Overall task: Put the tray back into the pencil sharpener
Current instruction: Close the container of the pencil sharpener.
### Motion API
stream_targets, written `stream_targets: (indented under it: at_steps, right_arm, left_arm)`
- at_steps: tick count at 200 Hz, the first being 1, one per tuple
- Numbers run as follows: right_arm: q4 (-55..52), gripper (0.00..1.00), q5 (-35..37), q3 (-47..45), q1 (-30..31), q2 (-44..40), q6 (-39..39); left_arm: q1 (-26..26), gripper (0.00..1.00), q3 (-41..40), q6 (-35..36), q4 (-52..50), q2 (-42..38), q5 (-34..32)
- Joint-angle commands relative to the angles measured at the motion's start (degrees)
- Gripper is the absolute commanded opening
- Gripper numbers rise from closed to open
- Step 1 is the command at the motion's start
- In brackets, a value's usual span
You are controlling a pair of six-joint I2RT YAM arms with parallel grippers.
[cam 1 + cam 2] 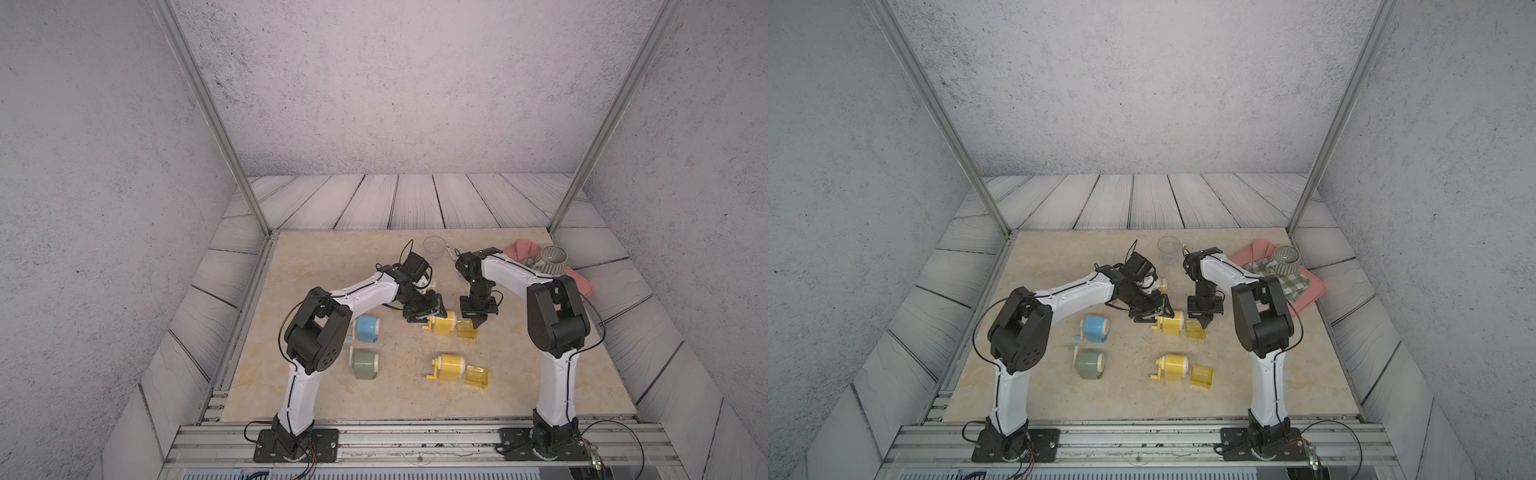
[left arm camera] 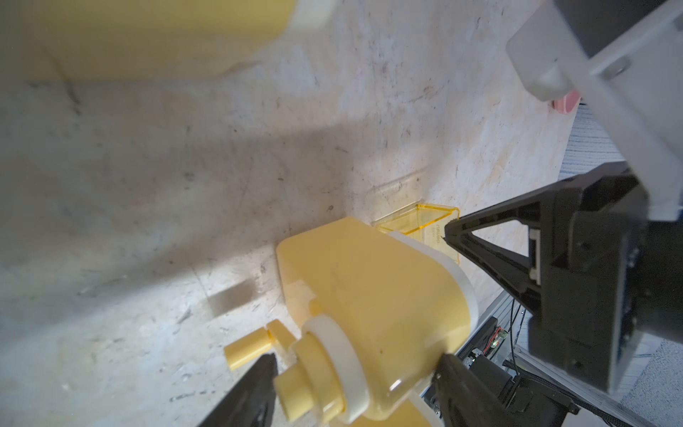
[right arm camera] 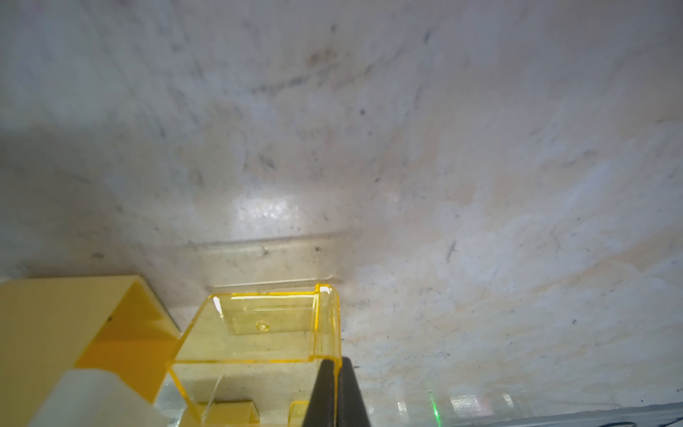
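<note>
A: Left pincer (image 2: 357,362), state?
B: Jaws noted roughly half spread, set on either flank of the yellow pencil sharpener (image 1: 441,324) near its crank end. They are not closed on it, so it is not taken as gripped. The body is rested on the worktop (image 1: 332,266).
A: Right pincer (image 3: 335,388)?
B: Closed right down. A thin strip of the end wall of the tray (image 3: 258,347) is seen nipped between the fingertips.
A: Where is the tray placed?
B: Amber, see-through, laid flat on the worktop just beside the sharpener's hollow end, one corner touching the mouth. It is not seated inside.
A: Other items logged?
B: A second yellow sharpener (image 1: 451,365) with a spare tray (image 1: 477,376) just beside it is recorded nearer the arm bases. A blue sharpener (image 1: 368,328) and a green sharpener (image 1: 365,364) are seen on the left arm's side.
</note>
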Motion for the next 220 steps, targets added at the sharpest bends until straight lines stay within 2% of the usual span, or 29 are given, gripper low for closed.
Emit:
stream_targets:
  at_steps: [1, 220]
  right_arm:
    - [-1.8, 0.0, 1.4, 1.1, 1.0, 1.2, 0.4]
    - [1.6, 0.0, 2.7, 1.6, 2.4, 1.5, 5.6]
  left_arm:
    - [0.5, 0.71, -1.7, 0.7, -4.0, -0.1, -2.1]
    - [0.6, 0.71, -2.6, 0.6, -3.7, -0.6, -2.1]
